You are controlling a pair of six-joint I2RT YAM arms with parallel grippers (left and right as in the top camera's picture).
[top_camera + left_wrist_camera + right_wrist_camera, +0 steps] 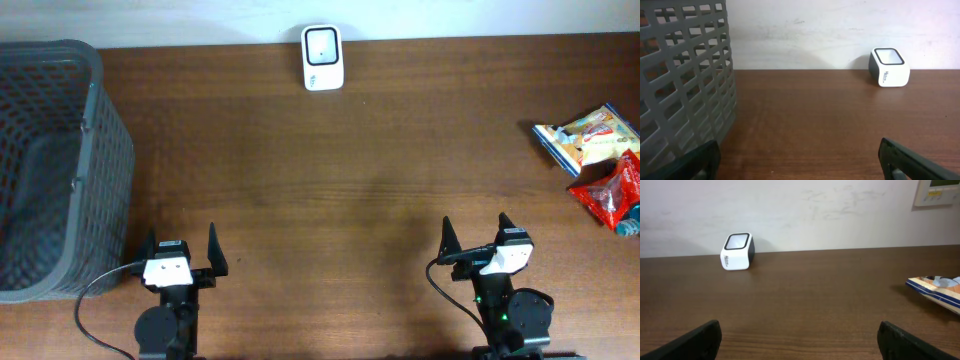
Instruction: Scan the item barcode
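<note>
A white barcode scanner [322, 57] with a dark window stands at the table's far edge; it also shows as the scanner [888, 67] and the scanner [737, 251] in the wrist views. Two snack packets lie at the far right: a blue-and-yellow packet [587, 137], also the packet [937, 291], and a red packet [612, 191]. My left gripper [183, 247] sits open near the front edge, left of centre. My right gripper [476, 232] sits open near the front, well short of the packets. Nothing lies between either pair of fingers.
A tall grey mesh basket [60, 160] fills the left end of the table, close beside the left gripper; the basket [685, 80] takes up the left of that wrist view. A wall runs behind the table's far edge.
</note>
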